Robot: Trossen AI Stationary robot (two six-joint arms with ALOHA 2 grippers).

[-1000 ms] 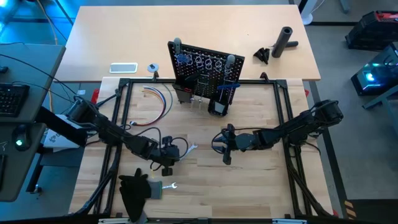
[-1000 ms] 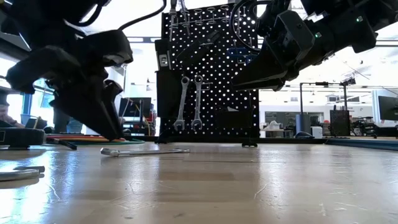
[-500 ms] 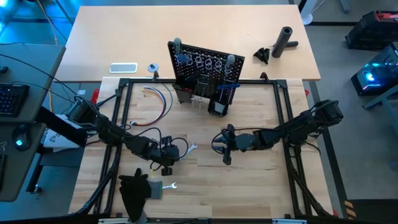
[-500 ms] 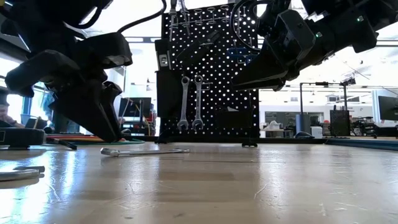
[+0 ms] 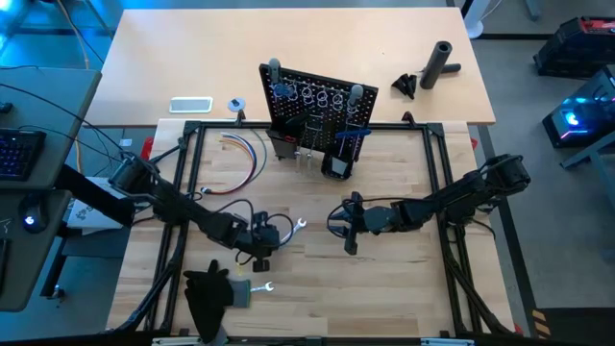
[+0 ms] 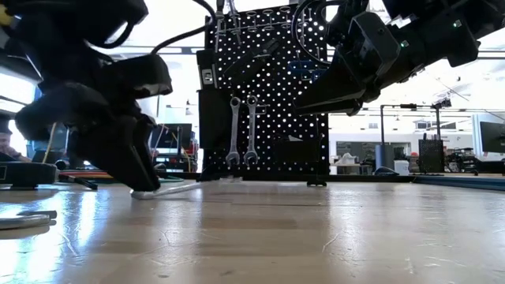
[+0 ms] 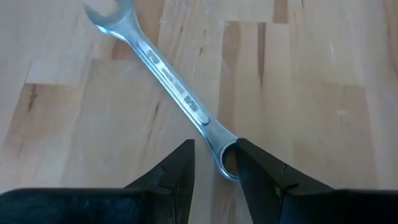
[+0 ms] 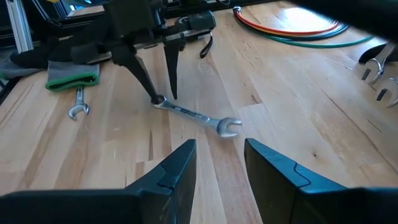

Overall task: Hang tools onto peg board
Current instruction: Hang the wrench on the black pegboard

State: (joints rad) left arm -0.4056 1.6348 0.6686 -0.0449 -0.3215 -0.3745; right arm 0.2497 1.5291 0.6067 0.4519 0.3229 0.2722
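High view, left gripper (image 5: pixel 266 238): low over the table, jaws astride one end of a silver combination wrench (image 5: pixel 291 231); the shaft runs away from the jaws toward the peg board (image 5: pixel 317 111), open-end head farthest out.
High view, right gripper (image 5: pixel 347 223): hangs mid-table, well apart from the wrench, which lies out ahead of its jaws; clearly the farther arm.
High view, board: stands upright beyond both grippers, with rings along its top and tools already on it.
Low view, left gripper (image 6: pixel 142 170): fingertips down at the tabletop, the wrench (image 6: pixel 177 188) sticking out from them along the wood; two wrenches (image 6: pixel 241 130) hang on the board behind.
Low view, right gripper (image 6: pixel 316 99): held up off the table in front of the board.
Left wrist view, jaws: spread a little, one finger (image 7: pixel 174 174) on each side of the ring end of the wrench (image 7: pixel 168 81); pads just beside the metal, contact not certain, so not a firm pinch by my reading.
Left wrist view, long axis: slants straight out from between the jaws, so they would close across the ring end.
Right wrist view, right jaws: parted, nothing between the fingers (image 8: pixel 177 165); the wrench (image 8: pixel 199 117) lies crosswise ahead, its ring end at the left gripper (image 8: pixel 163 93).
Judgement: the left arm is placed to close and lift; the ring end would need to stay free for a peg.
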